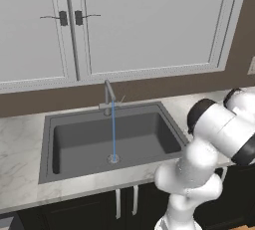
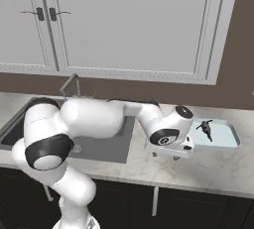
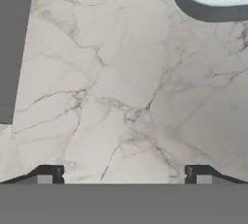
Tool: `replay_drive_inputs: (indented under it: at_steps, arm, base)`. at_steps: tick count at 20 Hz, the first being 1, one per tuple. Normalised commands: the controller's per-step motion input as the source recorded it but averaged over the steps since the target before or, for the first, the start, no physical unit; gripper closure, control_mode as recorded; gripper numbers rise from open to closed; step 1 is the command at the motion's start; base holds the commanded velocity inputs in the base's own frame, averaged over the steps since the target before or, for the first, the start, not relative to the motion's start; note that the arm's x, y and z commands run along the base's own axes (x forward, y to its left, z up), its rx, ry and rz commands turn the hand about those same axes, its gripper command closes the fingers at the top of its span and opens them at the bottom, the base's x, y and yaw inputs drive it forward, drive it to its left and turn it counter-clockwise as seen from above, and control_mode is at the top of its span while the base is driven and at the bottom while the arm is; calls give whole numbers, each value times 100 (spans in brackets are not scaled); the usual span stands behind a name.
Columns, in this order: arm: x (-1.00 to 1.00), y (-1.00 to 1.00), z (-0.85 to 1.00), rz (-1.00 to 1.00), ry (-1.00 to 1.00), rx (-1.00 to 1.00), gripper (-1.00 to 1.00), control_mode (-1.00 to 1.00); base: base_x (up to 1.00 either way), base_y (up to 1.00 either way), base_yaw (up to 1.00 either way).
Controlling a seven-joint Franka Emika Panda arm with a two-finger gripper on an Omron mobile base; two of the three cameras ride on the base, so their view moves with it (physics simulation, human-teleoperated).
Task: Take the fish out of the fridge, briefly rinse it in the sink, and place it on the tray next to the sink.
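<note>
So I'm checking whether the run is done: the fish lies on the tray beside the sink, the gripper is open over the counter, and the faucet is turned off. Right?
Not quite: the faucet is running. The left base view shows a blue stream falling to the drain of the sink. The rest holds: the fish lies on the tray, and the gripper is open over the counter.

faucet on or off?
On. A thin blue stream runs from the slim grey faucet down to the round drain of the dark grey sink.

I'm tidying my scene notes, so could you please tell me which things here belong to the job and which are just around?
Job: sink, running faucet, tray, fish, open fingers.
Around: wall cabinets, marble counter.
</note>
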Motion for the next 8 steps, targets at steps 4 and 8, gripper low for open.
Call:
replay_drive_inputs:
  at_steps: [4,8]
  arm:
    - [-6,100,78,1,-30,-2,-100,-100]
    - [-2,100,100,7,-53,-18,-100,-100]
  base:
    - [0,0,0]
    - [0,0,0]
